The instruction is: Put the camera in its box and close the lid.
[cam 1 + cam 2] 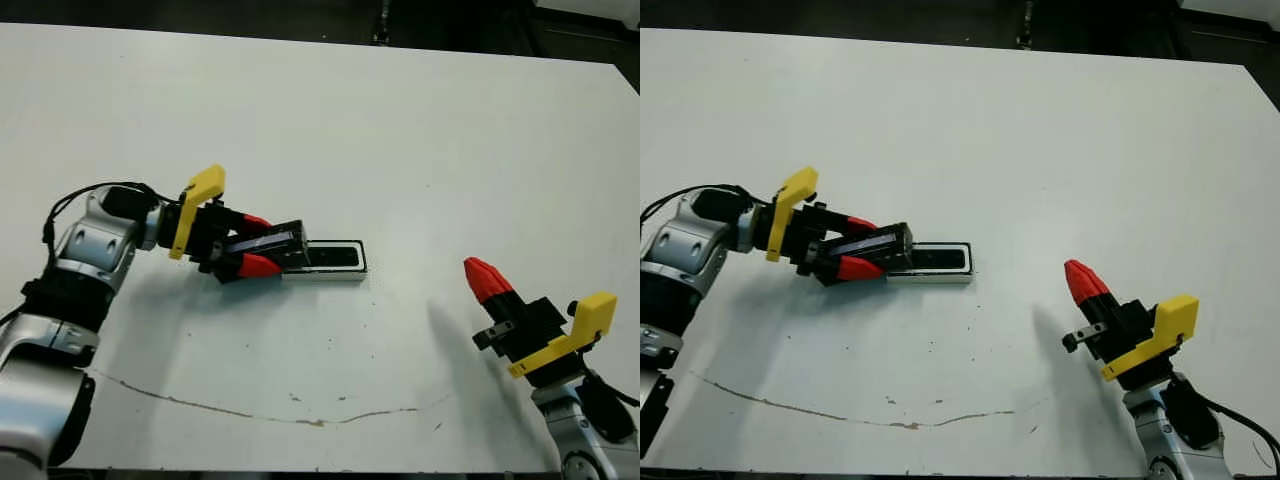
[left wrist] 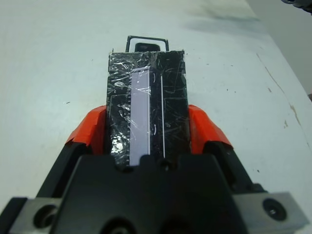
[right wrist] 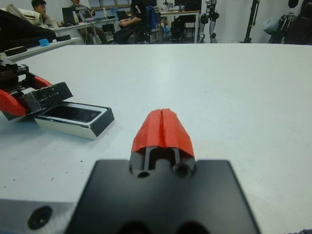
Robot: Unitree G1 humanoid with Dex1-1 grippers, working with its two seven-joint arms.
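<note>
Lid (image 2: 147, 113) (left-gripped (image 1: 258, 244)) over box (image 1: 338, 262)

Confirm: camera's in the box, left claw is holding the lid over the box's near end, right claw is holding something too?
Not quite. The right claw holds nothing: the right wrist view shows its red fingers pressed together, apart from the box. The rest stands: the camera lies in the box, and the left claw holds the lid over the box's near end.

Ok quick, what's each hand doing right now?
Left hand: closed on the lid, held over the near end of the box.
Right hand: closed, empty.
</note>
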